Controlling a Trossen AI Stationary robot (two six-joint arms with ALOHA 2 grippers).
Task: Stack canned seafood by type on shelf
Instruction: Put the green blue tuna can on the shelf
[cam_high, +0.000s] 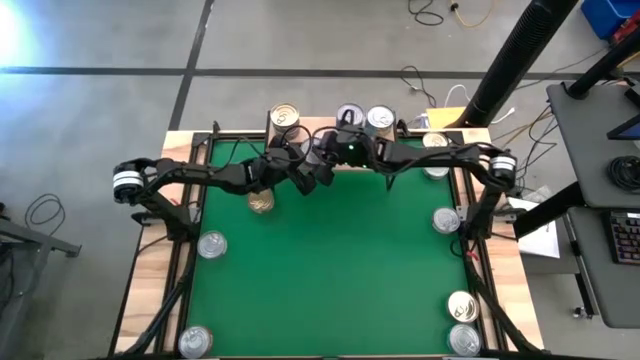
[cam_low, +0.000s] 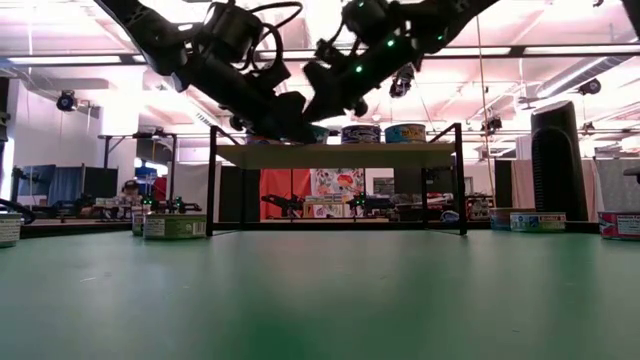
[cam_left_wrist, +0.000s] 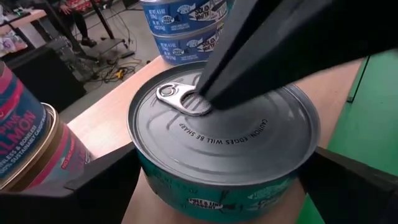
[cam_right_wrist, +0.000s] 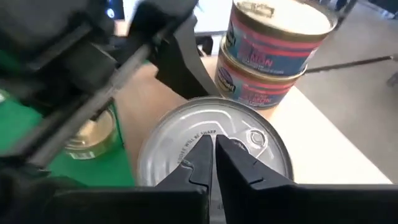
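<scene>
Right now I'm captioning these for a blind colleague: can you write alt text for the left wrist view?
A teal-sided tin with a silver pull-tab lid fills the frame, standing on a light-wood shelf between the left gripper's open fingers. The right gripper's shut tips press on its lid. Behind stand two stacked blue tins and pink-labelled salmon tins.

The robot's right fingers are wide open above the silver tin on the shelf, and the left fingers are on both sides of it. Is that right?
Not quite. The right fingers are shut, pressed together over the tin's top, as the right wrist view shows. The left fingers do sit open on both sides of it on the shelf.
</scene>
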